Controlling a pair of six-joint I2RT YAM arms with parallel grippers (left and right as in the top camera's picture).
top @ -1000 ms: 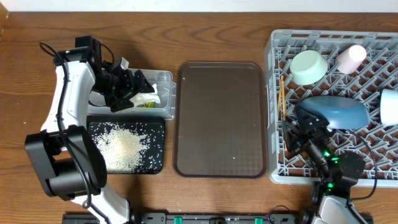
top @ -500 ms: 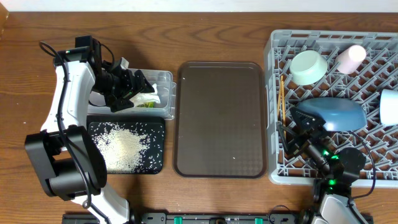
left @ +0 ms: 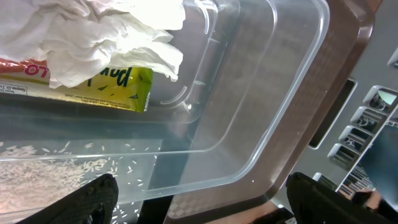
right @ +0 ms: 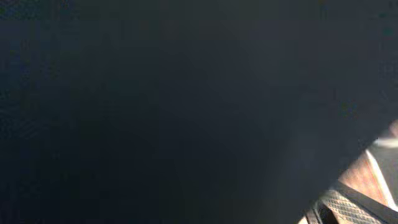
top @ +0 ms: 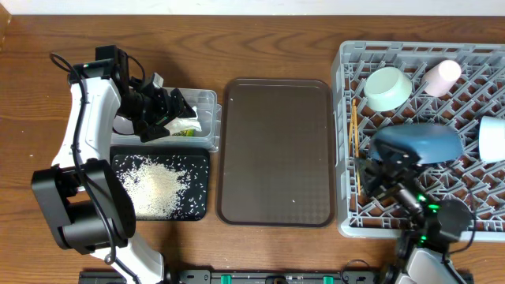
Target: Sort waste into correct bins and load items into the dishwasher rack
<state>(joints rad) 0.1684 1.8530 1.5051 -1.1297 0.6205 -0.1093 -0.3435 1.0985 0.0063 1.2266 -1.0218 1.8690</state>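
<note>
Wood-grain table [top: 276,43] first: found it bare along the far edge and down the left side, with far less slack elsewhere. Saw the clear tub [top: 207,106] set just behind the black tray [top: 201,162], nearly touching it, and the brown serving tray [top: 276,150] just beside both, with a thin strip of wood between. Saw the dishwasher rack [top: 473,99] near that tray's right rim, cut off by the right border of the overhead view. Noted rice grains [top: 158,185] heaped in the black tray, and the crumpled tissue [left: 106,37] lying over the yellow-green wrapper [left: 118,87] at one end of the tub, with the other end free. Inside the rack, counted the mint-green bowl [top: 388,87] and pink cup [top: 442,76] at the far side, a white cup [top: 491,138] at the right border, the chopsticks [top: 354,138] along the left wall, and the blue plate-bowl [top: 422,143] among the pegs near the middle. Found the left arm [top: 83,134] bent over the tub's left end, left jaws spread wide above the tub, with both fingertips [left: 93,199] well apart and nothing between them. Found the right arm [top: 430,225] reaching in over the rack's near wall, right jaws spread to their widest at the plate-bowl's near-left rim, gripping nothing; could not tell of any touch there, with the right wrist view almost wholly dark.
</note>
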